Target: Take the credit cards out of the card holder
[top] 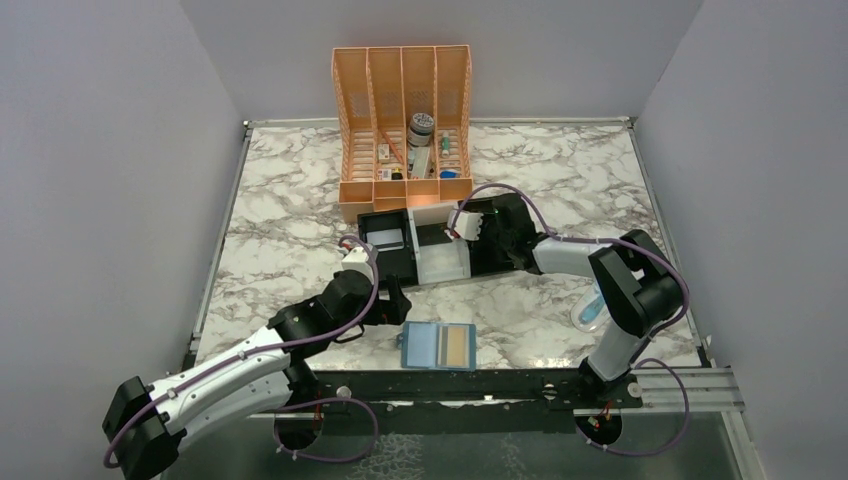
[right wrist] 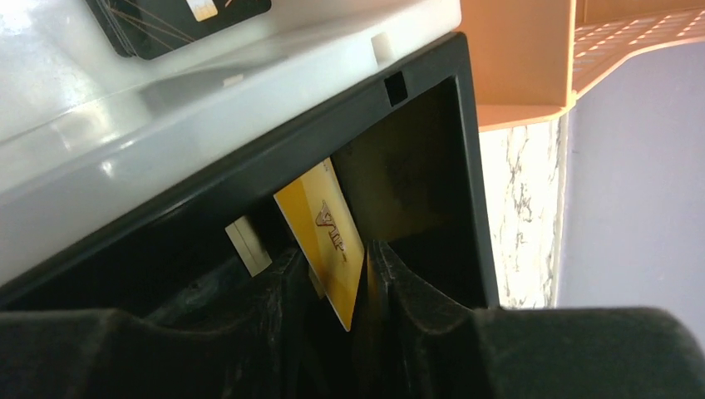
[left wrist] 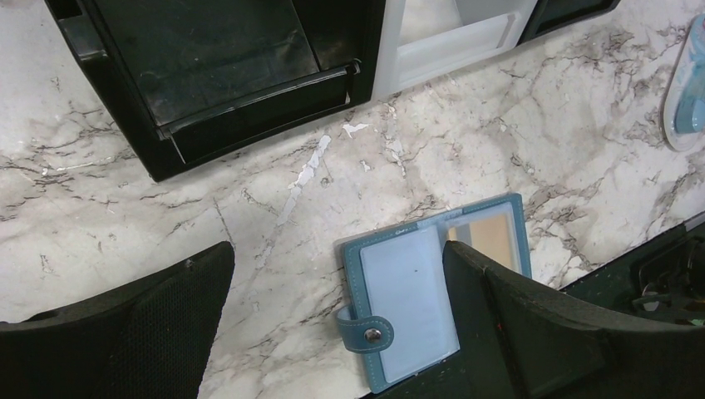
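The blue card holder (top: 438,346) lies open and flat on the marble near the front edge. A gold-tan credit card (top: 457,346) sits in its right pocket; the left pocket looks empty. In the left wrist view the holder (left wrist: 416,291) lies between and below my fingers, its snap tab toward the left, with the pocketed card (left wrist: 490,237) at its far end. My left gripper (top: 392,305) is open and empty just left of the holder. My right gripper (top: 465,222) is partly open around a second gold credit card (right wrist: 328,224), inside the tray's right black compartment (right wrist: 399,166).
The black-and-white three-compartment tray (top: 400,272) stands mid-table, with a dark card (right wrist: 175,21) in its white middle section. An orange file organizer (top: 405,110) stands behind it. A pale translucent blue packet (top: 590,305) lies by the right arm.
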Tool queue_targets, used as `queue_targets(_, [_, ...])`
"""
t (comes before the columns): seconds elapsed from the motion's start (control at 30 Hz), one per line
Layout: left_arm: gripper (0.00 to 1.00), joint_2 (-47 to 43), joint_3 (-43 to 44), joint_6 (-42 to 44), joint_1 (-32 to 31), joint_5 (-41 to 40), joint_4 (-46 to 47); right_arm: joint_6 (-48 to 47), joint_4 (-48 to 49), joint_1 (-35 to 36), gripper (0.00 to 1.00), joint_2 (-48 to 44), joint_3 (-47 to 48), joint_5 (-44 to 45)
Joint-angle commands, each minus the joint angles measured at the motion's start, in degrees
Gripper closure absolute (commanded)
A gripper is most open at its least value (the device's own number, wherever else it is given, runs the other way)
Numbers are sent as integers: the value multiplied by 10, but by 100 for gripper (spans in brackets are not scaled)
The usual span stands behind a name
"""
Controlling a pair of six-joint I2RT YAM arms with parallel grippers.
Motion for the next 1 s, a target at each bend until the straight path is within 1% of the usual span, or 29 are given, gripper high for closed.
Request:
queue_targets(0.0, [1, 5, 8, 9, 2, 4, 0, 3, -24, -3, 66, 1, 13, -22])
queue_targets(0.1, [1, 2, 8, 9, 2, 5, 0, 4, -29, -3, 60, -2, 14, -23])
queue_targets(0.2, [1, -2, 6, 7, 2, 8, 0, 9, -32, -3, 52, -7, 17, -26])
queue_targets(0.5, [1, -11, -3, -3, 2, 17, -1, 22, -44, -7, 40, -36, 16, -54])
queue_targets(0.73, [1, -18, -6, -13, 2, 21, 3, 44, -37, -9, 36, -88, 2, -70])
queue_targets(0.87, [1, -16, -8, -20, 2, 32, 6, 112, -13, -9, 36, -153, -12, -79])
queue_targets(0.97, [1, -15, -12, -22, 2, 41, 14, 242, 19, -9, 33, -228, -34, -101])
